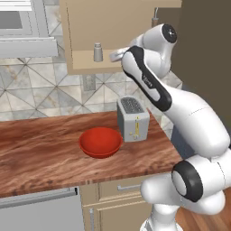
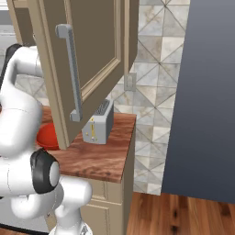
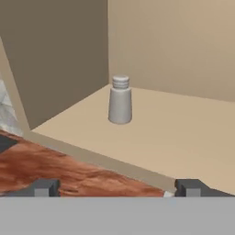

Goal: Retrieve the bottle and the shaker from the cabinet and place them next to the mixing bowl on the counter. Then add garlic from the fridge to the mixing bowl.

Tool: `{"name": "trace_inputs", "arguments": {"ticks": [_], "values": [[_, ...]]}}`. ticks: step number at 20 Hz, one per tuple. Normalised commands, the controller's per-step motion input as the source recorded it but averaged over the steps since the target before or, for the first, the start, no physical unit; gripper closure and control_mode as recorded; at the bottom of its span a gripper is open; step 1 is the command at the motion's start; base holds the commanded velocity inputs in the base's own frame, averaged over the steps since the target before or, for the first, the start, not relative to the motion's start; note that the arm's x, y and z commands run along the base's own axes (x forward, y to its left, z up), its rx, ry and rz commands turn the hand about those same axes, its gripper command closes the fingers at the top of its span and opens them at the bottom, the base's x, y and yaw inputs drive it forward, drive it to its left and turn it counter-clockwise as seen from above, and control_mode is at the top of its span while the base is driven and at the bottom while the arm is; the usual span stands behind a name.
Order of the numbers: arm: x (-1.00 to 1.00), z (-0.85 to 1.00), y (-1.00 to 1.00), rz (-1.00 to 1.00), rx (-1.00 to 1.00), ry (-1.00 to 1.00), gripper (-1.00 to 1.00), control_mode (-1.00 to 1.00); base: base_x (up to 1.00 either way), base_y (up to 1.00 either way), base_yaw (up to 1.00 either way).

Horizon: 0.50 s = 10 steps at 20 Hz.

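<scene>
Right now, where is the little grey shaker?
The shaker stands upright on the cabinet shelf, near its left wall, ahead of the open claw.

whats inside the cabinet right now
The shaker stands upright on the cabinet floor, apart from the walls. In the left base view the arm covers the cabinet's right side, but the top of a bottle there shows above it.

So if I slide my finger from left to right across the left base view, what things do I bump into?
Window → shaker in the cabinet → red mixing bowl on the counter → toaster → the robot's white arm.
</scene>
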Motion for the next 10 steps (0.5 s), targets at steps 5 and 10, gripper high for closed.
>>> {"name": "trace_inputs", "arguments": {"ticks": [5,10], "values": [[0.56,-0.1,0.21,0.11,0.0,0.0,-1.0,-1.0,0.0,0.0,0.0],[0.47,0.0,0.02,0.04,0.0,0.0,-1.0,-1.0,0.0,0.0,0.0]]}}
